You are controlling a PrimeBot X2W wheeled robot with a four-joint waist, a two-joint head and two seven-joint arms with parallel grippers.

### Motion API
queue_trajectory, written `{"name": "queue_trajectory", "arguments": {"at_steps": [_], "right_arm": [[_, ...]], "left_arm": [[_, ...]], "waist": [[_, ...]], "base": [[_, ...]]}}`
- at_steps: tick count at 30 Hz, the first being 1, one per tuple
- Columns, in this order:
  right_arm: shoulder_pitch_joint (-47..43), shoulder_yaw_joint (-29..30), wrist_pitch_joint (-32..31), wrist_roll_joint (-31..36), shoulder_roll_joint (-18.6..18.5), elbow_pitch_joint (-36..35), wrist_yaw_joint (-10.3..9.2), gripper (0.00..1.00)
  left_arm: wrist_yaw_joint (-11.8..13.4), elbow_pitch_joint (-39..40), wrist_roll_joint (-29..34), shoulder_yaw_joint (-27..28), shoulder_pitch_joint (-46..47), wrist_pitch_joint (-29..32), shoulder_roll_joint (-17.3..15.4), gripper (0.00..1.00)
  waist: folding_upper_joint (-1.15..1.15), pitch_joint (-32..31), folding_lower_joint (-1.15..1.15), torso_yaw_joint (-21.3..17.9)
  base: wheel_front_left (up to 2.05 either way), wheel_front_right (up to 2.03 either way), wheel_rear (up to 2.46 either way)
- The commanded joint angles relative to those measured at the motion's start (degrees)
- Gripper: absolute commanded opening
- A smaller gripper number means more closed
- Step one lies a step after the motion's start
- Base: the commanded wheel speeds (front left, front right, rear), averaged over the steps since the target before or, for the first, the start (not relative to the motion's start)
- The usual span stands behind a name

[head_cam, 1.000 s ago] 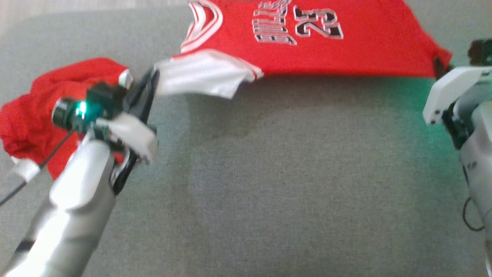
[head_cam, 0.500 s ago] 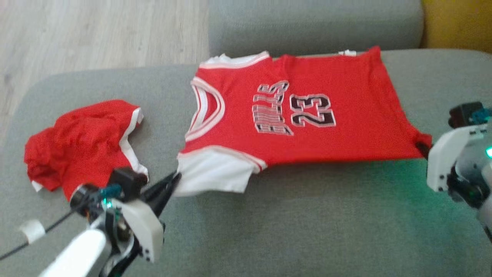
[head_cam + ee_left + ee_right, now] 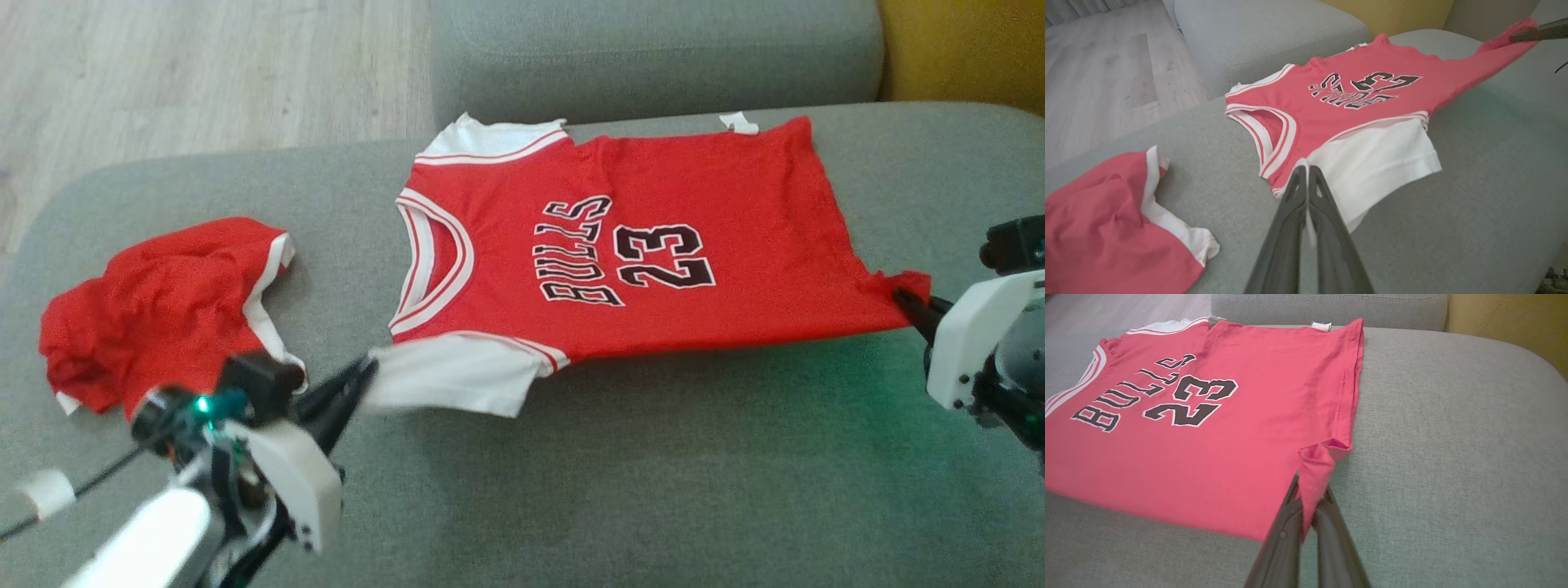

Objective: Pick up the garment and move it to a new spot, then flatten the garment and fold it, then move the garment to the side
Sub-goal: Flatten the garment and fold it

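Observation:
The garment [image 3: 653, 245] is a red jersey with white sleeves and "BULLS 23" in black, spread front-up across the grey sofa seat [image 3: 653, 474]. At the lower left, my left gripper [image 3: 366, 374] is shut on the near white sleeve's edge. In the left wrist view its fingers [image 3: 1306, 171] pinch white cloth of the garment [image 3: 1331, 106]. My right gripper [image 3: 904, 299] is shut on the near red hem corner at the right. The right wrist view shows that corner of the garment [image 3: 1208, 437] bunched between the fingers of the right gripper [image 3: 1308, 494]. The near edge is pulled taut.
A second red garment with white trim [image 3: 163, 310] lies crumpled at the seat's left end. The sofa backrest [image 3: 653, 57] stands just behind the jersey. Wooden floor [image 3: 204, 73] lies beyond the left end, and a yellow cushion [image 3: 963, 49] at the far right.
The head camera has tilted up, so the whole jersey and the backrest have come into view. Both grippers keep their hold; the jersey lies stretched flatter between them.

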State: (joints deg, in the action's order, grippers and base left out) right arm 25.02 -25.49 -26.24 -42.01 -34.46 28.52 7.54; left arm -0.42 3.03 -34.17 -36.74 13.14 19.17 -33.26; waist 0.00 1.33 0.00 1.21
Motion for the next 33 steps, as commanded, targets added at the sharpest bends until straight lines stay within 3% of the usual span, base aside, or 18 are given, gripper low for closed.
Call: {"name": "queue_trajectory", "arguments": {"at_steps": [1, 14, 23, 31, 32, 33], "right_arm": [[1.3, 0.8, 0.7, 0.8, -0.7, -1.8, -0.05, 0.00], [9.3, 4.4, 1.7, 5.9, 4.1, 1.3, -0.05, 0.00], [15.8, 3.4, 2.9, 9.4, 6.9, 6.9, -0.05, 0.00], [20.5, 2.3, 5.4, 10.7, 8.8, 11.3, -0.05, 0.00], [21.2, 2.1, 6.1, 11.3, 9.0, 11.9, -0.05, 0.48], [21.8, 2.2, 7.0, 11.9, 9.1, 12.5, -0.05, 1.00]], "left_arm": [[0.5, 1.1, 0.8, 3.8, 5.7, -0.5, -1.7, 0.00], [-1.9, -9.0, 1.7, 4.4, 18.5, 0.5, 0.9, 0.00], [-4.0, -17.4, 4.2, 2.6, 26.8, 0.0, 2.5, 0.00], [-5.2, -26.6, 7.3, -0.1, 34.0, -3.2, 5.9, 0.00], [-5.2, -27.7, 7.5, -0.2, 34.8, -3.8, 6.6, 0.00], [-5.0, -28.8, 7.9, -0.3, 35.6, -4.7, 7.2, 0.55]], "waist": [[0.00, 0.9, 0.00, -0.1], [0.00, 6.9, 0.00, -1.4], [0.00, 11.3, 0.00, -1.8], [0.00, 15.1, 0.00, -2.3], [0.00, 15.5, 0.00, -2.4], [0.00, 15.9, 0.00, -2.4]], "base": [[0.00, 0.00, 0.00], [0.00, 0.00, 0.00], [0.00, 0.00, 0.00], [0.00, 0.00, 0.00], [0.00, 0.00, 0.00], [0.00, 0.00, 0.00]]}}
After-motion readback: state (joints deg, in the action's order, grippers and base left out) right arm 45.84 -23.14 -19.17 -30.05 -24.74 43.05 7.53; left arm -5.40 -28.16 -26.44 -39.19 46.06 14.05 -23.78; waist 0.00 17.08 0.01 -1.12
